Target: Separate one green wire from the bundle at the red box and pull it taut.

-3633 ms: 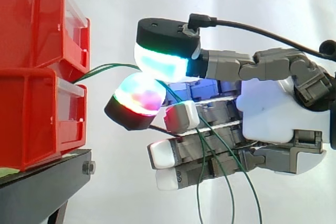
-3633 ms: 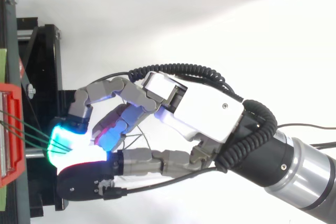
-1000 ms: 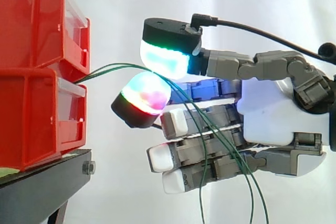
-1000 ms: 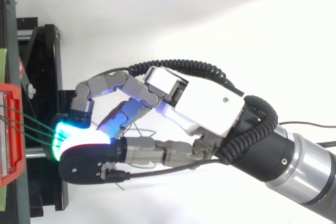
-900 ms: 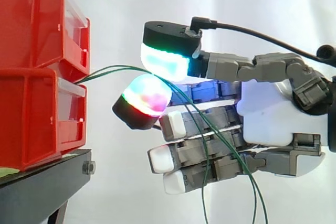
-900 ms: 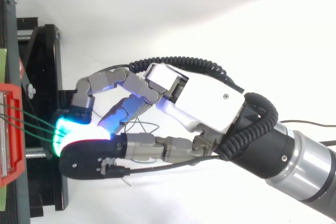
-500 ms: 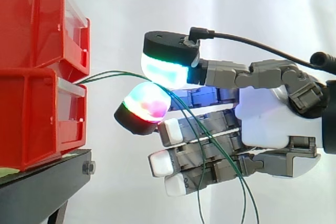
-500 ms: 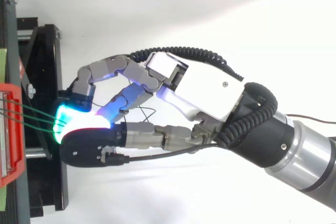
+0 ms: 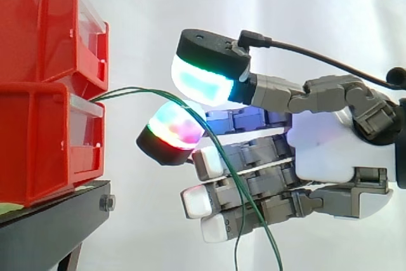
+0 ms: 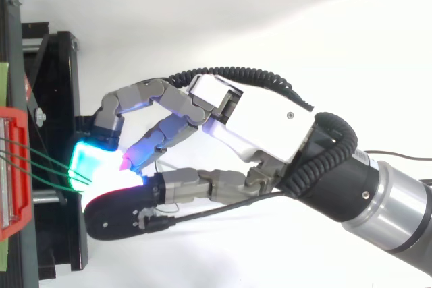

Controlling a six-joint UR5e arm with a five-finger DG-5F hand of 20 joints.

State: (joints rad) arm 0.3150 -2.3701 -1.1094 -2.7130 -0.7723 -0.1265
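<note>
Green wires [image 9: 136,90] arc from red box [image 9: 44,138] into hand [image 9: 323,144], pinched between its pads [image 9: 200,84]; seemingly more than one held, so shed extras before pulling back

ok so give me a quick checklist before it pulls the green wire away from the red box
1. Wires in the pinch: ok. The green wires run from the red box into the hand, between its glowing pads.
2. One wire singled out: not ok. The top view shows several strands reaching the pads.
3. Span taut: not ok. It bows in the side view.
4. Loose ends free: cannot tell. They cross the lower fingers in the side view.
5. Red box fixed to the black stand: cannot tell.
</note>
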